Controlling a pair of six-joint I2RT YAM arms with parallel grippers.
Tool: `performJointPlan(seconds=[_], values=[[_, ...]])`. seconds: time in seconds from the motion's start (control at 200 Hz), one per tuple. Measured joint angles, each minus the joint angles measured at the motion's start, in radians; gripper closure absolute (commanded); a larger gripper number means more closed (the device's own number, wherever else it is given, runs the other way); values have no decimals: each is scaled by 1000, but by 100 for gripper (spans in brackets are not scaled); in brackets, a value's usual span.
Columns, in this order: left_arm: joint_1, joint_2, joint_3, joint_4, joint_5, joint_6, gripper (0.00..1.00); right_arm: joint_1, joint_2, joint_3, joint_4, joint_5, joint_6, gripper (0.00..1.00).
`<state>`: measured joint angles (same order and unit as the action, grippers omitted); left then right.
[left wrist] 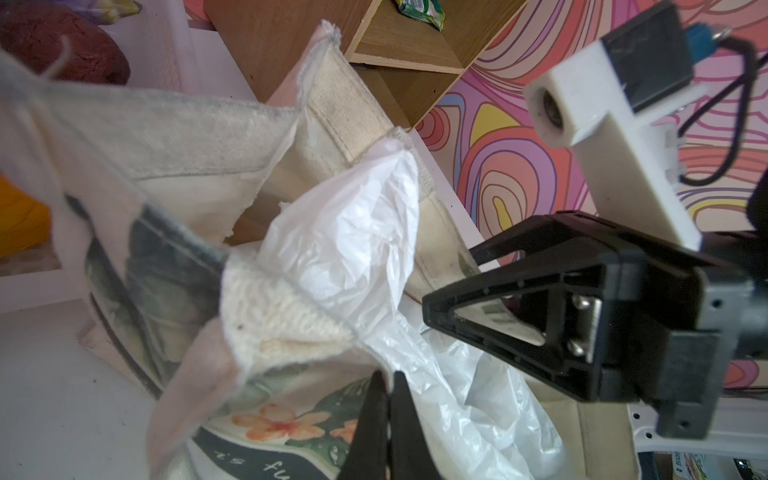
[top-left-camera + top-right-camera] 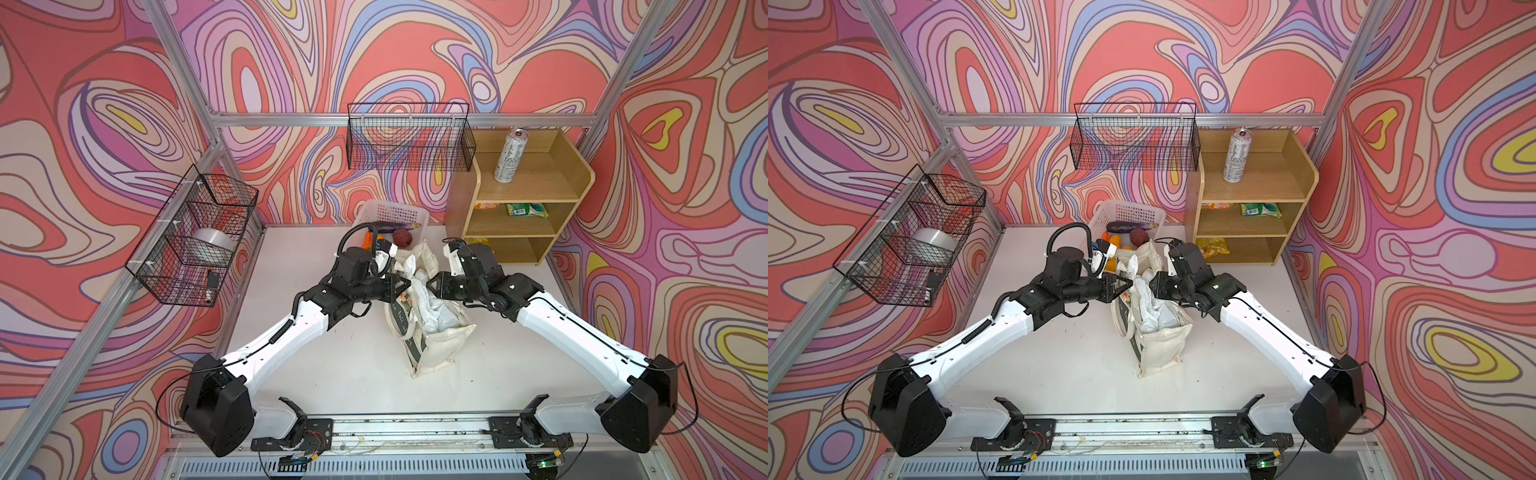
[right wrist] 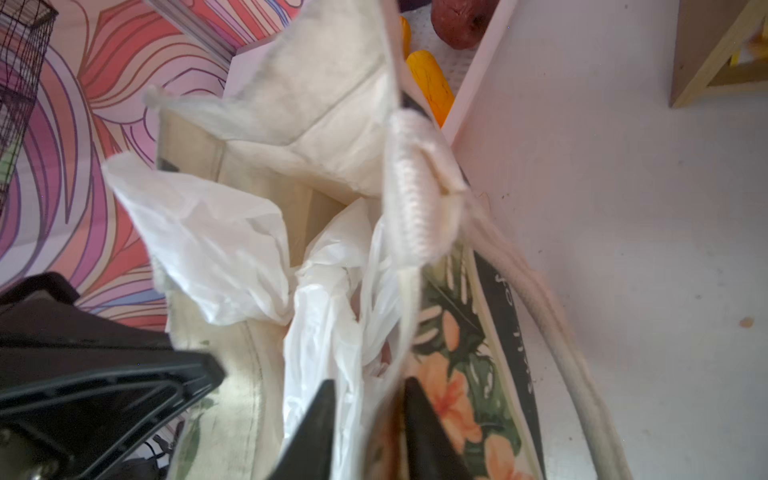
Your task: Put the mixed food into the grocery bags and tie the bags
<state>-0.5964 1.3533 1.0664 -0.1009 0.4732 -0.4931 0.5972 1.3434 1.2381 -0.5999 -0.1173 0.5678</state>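
Note:
A cream canvas tote (image 2: 436, 345) (image 2: 1158, 349) with dark green print stands mid-table. A crinkly white plastic bag (image 2: 432, 307) (image 1: 353, 216) (image 3: 208, 237) sits inside it. My left gripper (image 2: 405, 286) (image 1: 384, 376) is shut on the tote's left rim. My right gripper (image 2: 430, 284) (image 3: 370, 384) faces it from the right, jaws apart, with plastic film and the tote's printed wall between them. Toy produce lies in the white lattice basket (image 2: 1129, 210): a purple eggplant (image 2: 1129, 226), a dark red piece (image 2: 402, 237), and orange and yellow pieces (image 2: 1115, 240). A silver can (image 2: 509, 156) stands on the shelf.
The wooden shelf unit (image 2: 536, 183) at the back right holds a green packet (image 2: 525, 210) and a yellow packet (image 2: 1212, 247). Black wire baskets hang on the back wall (image 2: 409, 137) and the left wall (image 2: 195, 237). The tote's rope handle (image 3: 419, 195) droops over its side.

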Motion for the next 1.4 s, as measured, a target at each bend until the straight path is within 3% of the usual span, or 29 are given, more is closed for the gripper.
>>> performJointPlan(seconds=[0.05,0.13,0.145,0.386,0.556,0.686,0.841,1.007,1.187,1.402], values=[[0,-4,0,2,-11,4,37,-3,-7,28,-8,16,-6,3],[0,-19,0,-1,-32,11,3,-28,-37,64,-24,29,-20,2],[1,-26,0,-2,-37,12,0,-37,-45,70,-27,29,-22,2],[54,-198,0,-20,-148,34,0,-209,-169,130,-56,63,-55,1],[113,-338,-6,-53,-363,81,0,-309,-204,106,-35,117,-87,1],[230,-374,-13,-106,-512,130,0,-341,-202,0,29,252,-121,2],[389,-367,-147,-78,-668,207,0,-354,-186,-238,214,462,-172,1],[468,-330,-372,56,-794,276,0,-398,-146,-431,416,612,-234,1],[480,-204,-577,297,-861,356,0,-472,-56,-514,628,679,-287,1],[488,-34,-683,559,-881,393,0,-499,72,-650,905,682,-378,1]])
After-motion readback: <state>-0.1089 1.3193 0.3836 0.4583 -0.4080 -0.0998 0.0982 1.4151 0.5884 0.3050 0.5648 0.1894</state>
